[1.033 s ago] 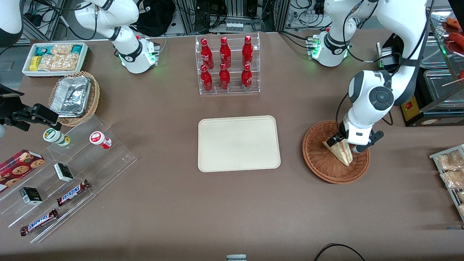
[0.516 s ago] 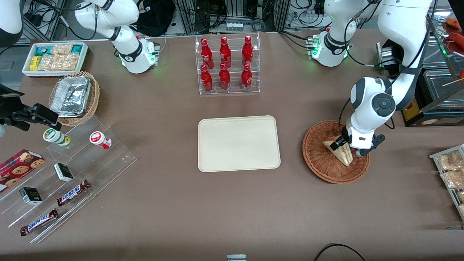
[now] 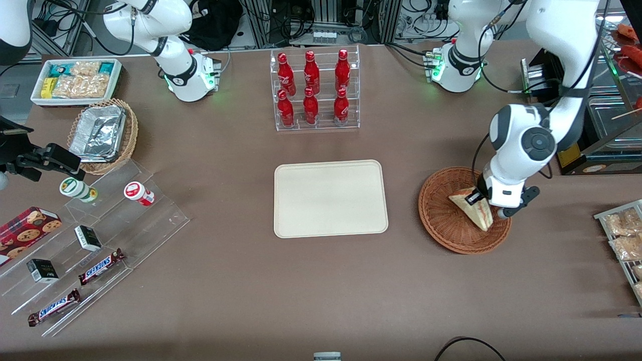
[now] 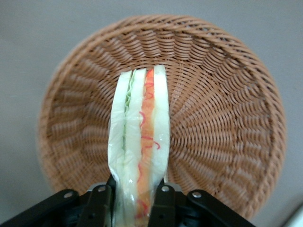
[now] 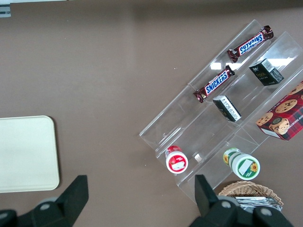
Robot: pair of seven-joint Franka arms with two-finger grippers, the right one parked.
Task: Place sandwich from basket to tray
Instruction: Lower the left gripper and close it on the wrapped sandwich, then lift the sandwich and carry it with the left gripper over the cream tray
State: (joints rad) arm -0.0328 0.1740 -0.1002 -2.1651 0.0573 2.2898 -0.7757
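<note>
The left arm's tool (image 4: 131, 198) is clamping the sandwich (image 4: 139, 142), one finger (image 4: 99, 201) pressing each bread face near one end, so the wedge's long axis is running straight out from the tool, its cut edge of green and red-orange filling facing the wrist camera. In the front view the tool (image 3: 487, 204) is hanging over the basket (image 3: 441, 220), gripping the sandwich (image 3: 474, 210) above the weave; whether its tip is touching the wicker I cannot tell. The relation that matters is sideways: the tray (image 3: 331, 198) is lying on the counter (image 3: 321, 281) well apart from the basket, toward the parked arm's end and about equally near the front camera. I judge the coming move is calling for a lift clear of the basket rim, then a level carry toward that end.
</note>
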